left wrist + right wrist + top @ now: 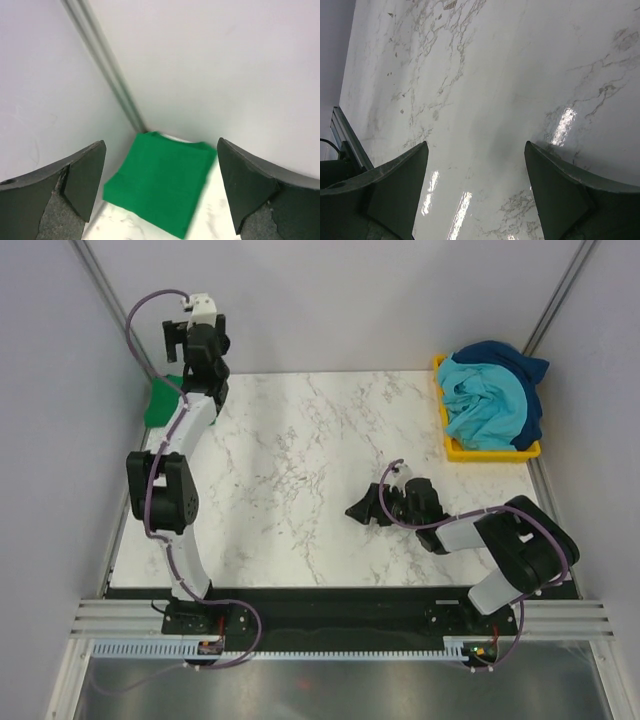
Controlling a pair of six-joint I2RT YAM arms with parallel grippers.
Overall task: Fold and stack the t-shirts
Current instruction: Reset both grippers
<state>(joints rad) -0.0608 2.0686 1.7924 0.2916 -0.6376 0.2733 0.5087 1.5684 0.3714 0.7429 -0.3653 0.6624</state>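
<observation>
The bright green t-shirt [162, 187] lies folded into a neat square in the far left corner of the marble table [300, 460]; in the top view the green t-shirt [160, 402] is partly hidden behind the left arm. My left gripper [195, 335] [161, 150] hovers above it, open, with nothing between its fingers. The light turquoise t-shirt [485, 405] and the dark blue t-shirt [512, 360] sit crumpled in the bin. My right gripper [365, 508] [476, 145] is open and low over bare marble right of centre, holding nothing.
A yellow plastic bin [455, 450] stands at the far right edge of the table. Grey walls with metal corner posts [107, 70] enclose the back and both sides. The arm bases sit on a black strip [330, 605] at the near edge.
</observation>
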